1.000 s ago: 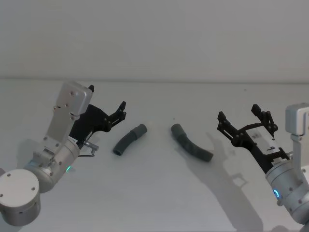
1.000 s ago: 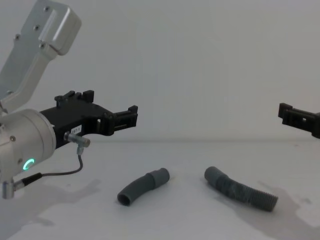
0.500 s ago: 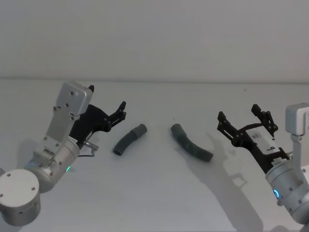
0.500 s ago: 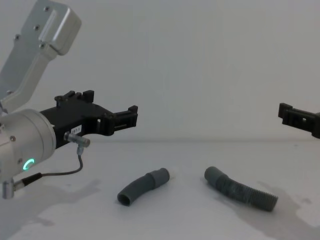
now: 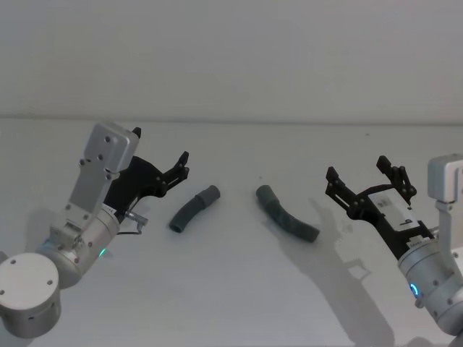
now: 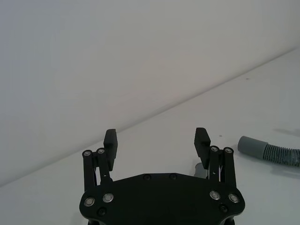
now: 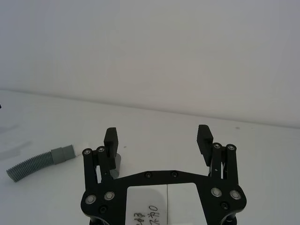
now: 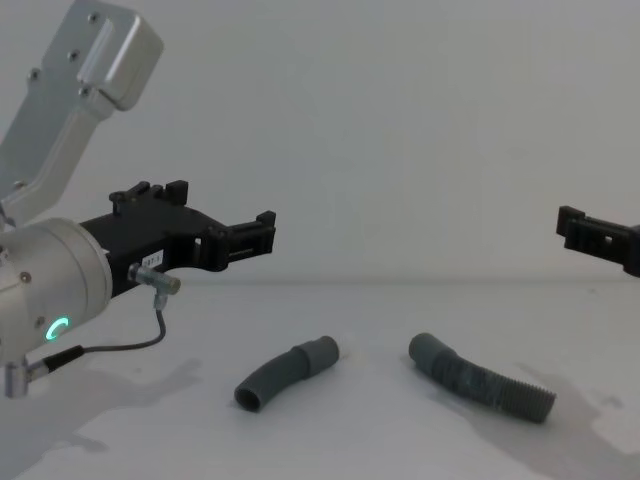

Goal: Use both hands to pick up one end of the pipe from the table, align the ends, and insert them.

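Looking down through the head camera, I see the pipe lying in two separate pieces on the table (image 5: 231, 289), near the middle. The left curved piece (image 5: 191, 210) sits at 9 o'clock from the right piece (image 5: 288, 216), and they are apart, not touching. The left one's wider collar (image 5: 210, 194) points toward 2 o'clock. The right one's plain cuff (image 5: 265, 194) points toward 10 o'clock, so the two ends face each other across a bare gap. The right one's ribbed tail (image 5: 309, 233) runs off toward 4 o'clock.

My left gripper (image 6: 156, 138) hangs above the table at 9 o'clock from the left piece, close by but clear of it. Its two black fingers are spread wide with nothing between them. From its wrist camera the right piece's cuff shows farther off. A green ring light (image 8: 58, 327) glows on that arm, and a thin cable (image 8: 125, 346) loops under it.

My right gripper (image 7: 158, 136) hovers at 3 o'clock from the right piece, a little way off, fingers likewise parted and empty. On the chest camera its tip comes in from the right edge, well above the table.
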